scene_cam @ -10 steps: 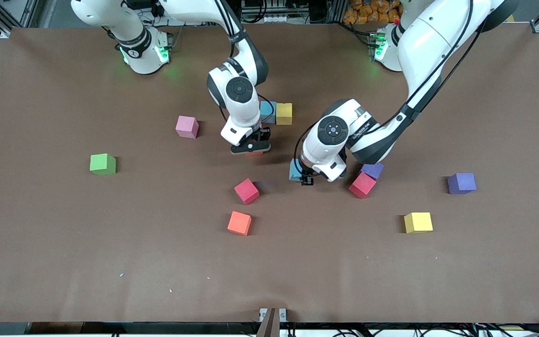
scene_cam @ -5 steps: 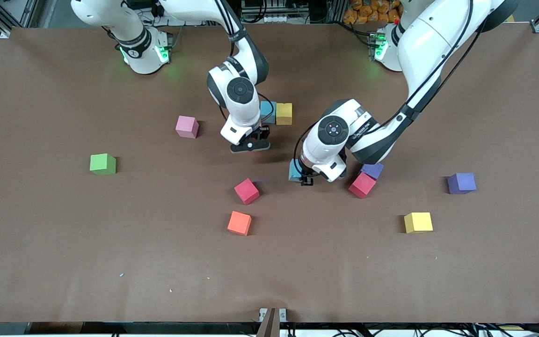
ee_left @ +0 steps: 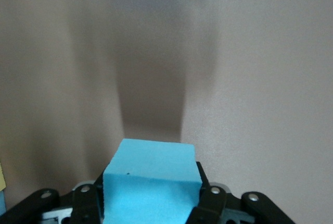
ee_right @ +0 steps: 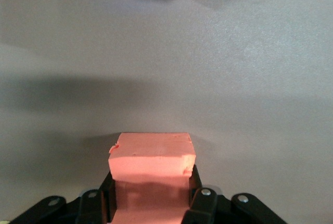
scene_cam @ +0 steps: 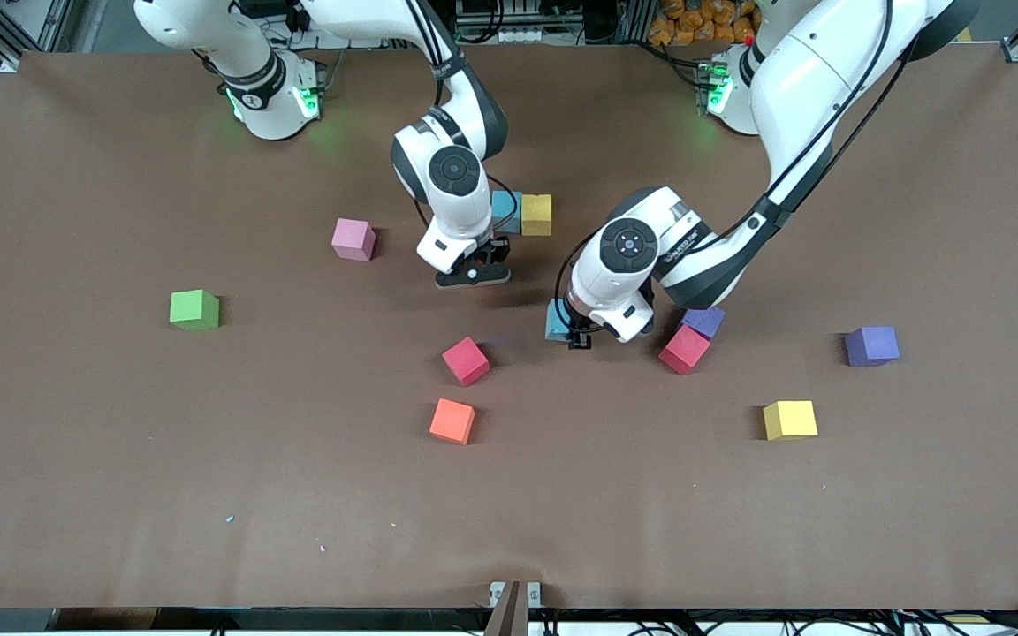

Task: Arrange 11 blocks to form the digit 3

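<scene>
The left gripper (ee_left: pixel 151 211) is pinching a light blue foam cube (ee_left: pixel 151 182) over the brown table (scene_cam: pixel 120 495); the front view is showing only that cube's edge (scene_cam: pixel 555 321) under the wrist. The right gripper (ee_right: pixel 151 208) is clamping a salmon-pink foam cube (ee_right: pixel 152 166), which the front view is hiding completely. A crimson foam cube (scene_cam: pixel 466 360) and an orange foam cube (scene_cam: pixel 452 420) are lying nearer the front camera.

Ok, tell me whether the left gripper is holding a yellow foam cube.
No: in the left wrist view the left gripper is closed on a light blue foam cube, not a yellow one.
</scene>
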Controlling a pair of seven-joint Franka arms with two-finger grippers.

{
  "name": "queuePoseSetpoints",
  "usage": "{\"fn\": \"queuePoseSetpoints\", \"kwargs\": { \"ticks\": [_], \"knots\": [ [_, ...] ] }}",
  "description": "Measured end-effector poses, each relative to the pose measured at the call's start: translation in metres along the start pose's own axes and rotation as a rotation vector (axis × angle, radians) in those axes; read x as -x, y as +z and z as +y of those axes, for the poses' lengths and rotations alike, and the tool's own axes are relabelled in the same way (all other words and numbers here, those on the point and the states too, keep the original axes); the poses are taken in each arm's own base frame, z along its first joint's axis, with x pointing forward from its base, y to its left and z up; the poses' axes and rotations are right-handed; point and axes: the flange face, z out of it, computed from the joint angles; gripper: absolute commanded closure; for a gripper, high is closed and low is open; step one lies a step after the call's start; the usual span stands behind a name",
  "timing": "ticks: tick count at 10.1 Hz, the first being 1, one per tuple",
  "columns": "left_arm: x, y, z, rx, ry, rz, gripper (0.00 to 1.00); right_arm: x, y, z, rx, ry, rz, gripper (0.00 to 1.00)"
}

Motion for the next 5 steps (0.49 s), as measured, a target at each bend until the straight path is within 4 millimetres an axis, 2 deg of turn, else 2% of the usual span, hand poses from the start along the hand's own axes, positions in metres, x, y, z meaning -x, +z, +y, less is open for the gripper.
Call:
{"fn": "queuePoseSetpoints", "kwargs": {
  "ticks": [1, 2, 3, 5],
  "knots": [
    [0.0000, 0.0000, 0.0000, 0.000, 0.000, 0.000, 0.77, 0.0000, -0.0001, -0.0001, 0.000, 0.000, 0.000, 0.32],
    [0.0000, 0.0000, 0.0000, 0.000, 0.000, 0.000, 0.77, -0.0002, -0.0003, -0.0003, -0.001, 0.000, 0.001, 0.14],
    [0.0001, 0.0000, 0.0000, 0.000, 0.000, -0.001, 0.77, -0.0002, -0.0005, -0.0004, -0.001, 0.001, 0.001, 0.00],
    [0.0001, 0.0002, -0.0002, 0.000, 0.000, -0.001, 0.77, -0.0009, -0.0016, -0.0011, -0.003, 0.002, 0.004, 0.00]
  ]
}}
